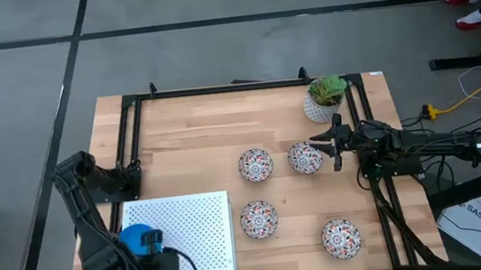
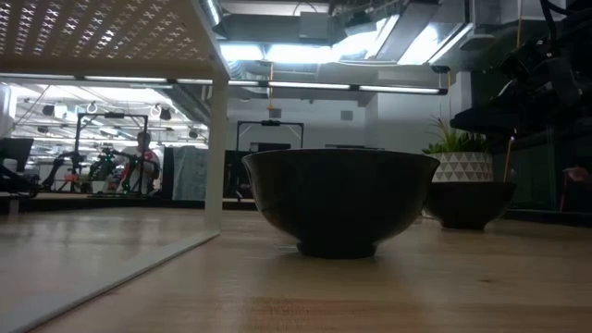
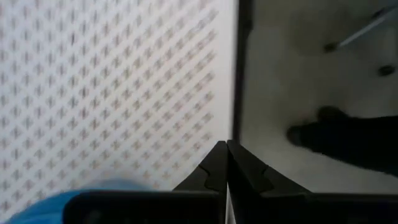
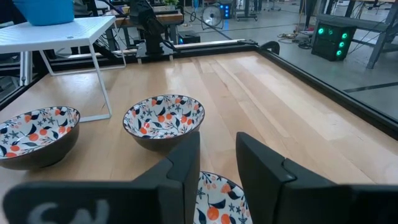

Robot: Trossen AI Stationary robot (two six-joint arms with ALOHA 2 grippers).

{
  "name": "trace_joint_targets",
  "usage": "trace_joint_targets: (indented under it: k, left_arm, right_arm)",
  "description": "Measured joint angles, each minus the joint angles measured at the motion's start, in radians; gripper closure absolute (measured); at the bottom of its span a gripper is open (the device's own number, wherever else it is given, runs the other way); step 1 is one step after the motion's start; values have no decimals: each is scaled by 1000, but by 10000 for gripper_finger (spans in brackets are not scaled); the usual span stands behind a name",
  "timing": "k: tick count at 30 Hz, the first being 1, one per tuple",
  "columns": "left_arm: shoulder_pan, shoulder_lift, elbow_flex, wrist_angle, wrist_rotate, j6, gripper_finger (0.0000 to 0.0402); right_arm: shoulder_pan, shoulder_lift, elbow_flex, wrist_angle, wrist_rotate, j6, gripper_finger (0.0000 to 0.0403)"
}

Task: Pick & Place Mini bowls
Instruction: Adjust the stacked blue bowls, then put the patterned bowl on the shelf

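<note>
The right gripper (image 1: 333, 145) hovers, jaws part-open, at the round floral-patterned ceramic bowl (image 1: 305, 157). Straddle its rim squarely, then close. The left gripper (image 3: 226, 163) is moving, jaws closed.

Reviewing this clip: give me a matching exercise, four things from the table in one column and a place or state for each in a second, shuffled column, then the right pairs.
Things:
1. blue bowl stack
2. white pot with green plant
3. left gripper
4. right gripper

Places or states:
A. fingers shut, over the edge of the white perforated stand
B. on the white perforated stand
C. far right corner of the wooden table
D. fingers apart above a floral-patterned bowl

Pairs: 1-B, 2-C, 3-A, 4-D
</note>
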Motion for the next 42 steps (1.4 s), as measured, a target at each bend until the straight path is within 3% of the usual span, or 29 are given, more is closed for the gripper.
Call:
trace_joint_targets:
  k: [11, 15, 20, 25, 30, 36, 42]
  left_arm:
    - [0, -14, 227, -61, -264, 208, 400]
    - [0, -81, 240, -78, -395, 297, 399]
    - [0, -214, 174, -101, -543, 309, 400]
    - [0, -411, -33, -12, -591, 318, 401]
    - [60, -650, -324, 266, -522, 457, 401]
    - [278, -953, -645, 611, -280, 714, 400]
    - [515, -1177, -812, 684, -110, 786, 399]
  right_arm:
    - [0, 0, 0, 0, 0, 0, 299]
    - [0, 0, 0, 0, 0, 0, 299]
    - [0, 0, 0, 0, 0, 0, 299]
    - [0, 0, 0, 0, 0, 0, 299]
    - [0, 0, 0, 0, 0, 0, 299]
    - [0, 0, 0, 0, 0, 0, 299]
    - [0, 0, 0, 0, 0, 0, 299]
